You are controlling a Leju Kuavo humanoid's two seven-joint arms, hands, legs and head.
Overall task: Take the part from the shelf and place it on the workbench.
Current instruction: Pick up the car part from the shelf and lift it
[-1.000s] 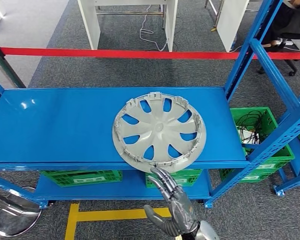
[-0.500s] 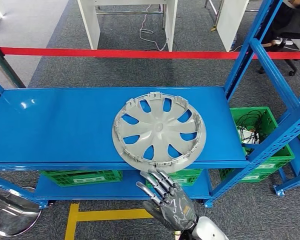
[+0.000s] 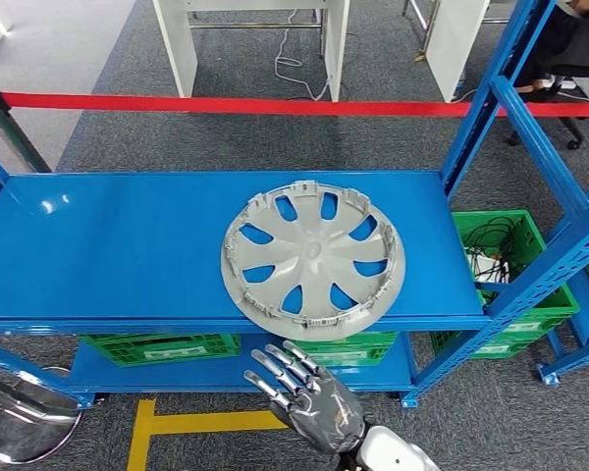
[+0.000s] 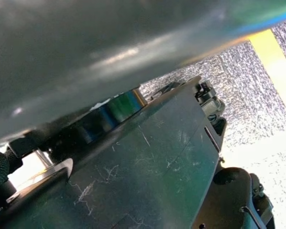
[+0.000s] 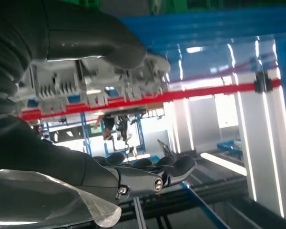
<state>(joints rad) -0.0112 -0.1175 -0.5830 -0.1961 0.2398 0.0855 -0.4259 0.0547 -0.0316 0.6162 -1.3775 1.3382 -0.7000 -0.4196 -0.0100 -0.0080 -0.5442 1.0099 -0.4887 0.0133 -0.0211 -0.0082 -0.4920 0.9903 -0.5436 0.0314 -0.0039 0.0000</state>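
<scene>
In the head view, a round grey plastic wheel cover (image 3: pixel 314 260), with curved spokes, teardrop openings and a ring of small clips along its rim, lies flat on the glossy blue metal shelf (image 3: pixel 129 245), its near edge slightly overhanging the shelf's front lip. Below and in front of that edge hovers the right robot hand (image 3: pixel 306 397), dark grey with metallic jointed fingers spread wide and holding nothing, not touching the cover. Green plastic lattice crates (image 3: pixel 162 346) sit on the lower blue shelf, and another green crate (image 3: pixel 543 294) with cables stands to the right beyond the perforated blue upright. A red barrier tape (image 3: pixel 202 102) stretches across the grey carpeted floor behind. The left wrist view shows scratched dark surfaces, speckled floor and a yellow stripe; how the left robot hand stands cannot be told. In the right wrist view, the thick grey thumb (image 5: pixel 98 45) lies beside the cover's ribbed, clipped rim (image 5: pixel 98 86), while the darker fingers (image 5: pixel 152 174) extend apart from it, the hand wide open.
</scene>
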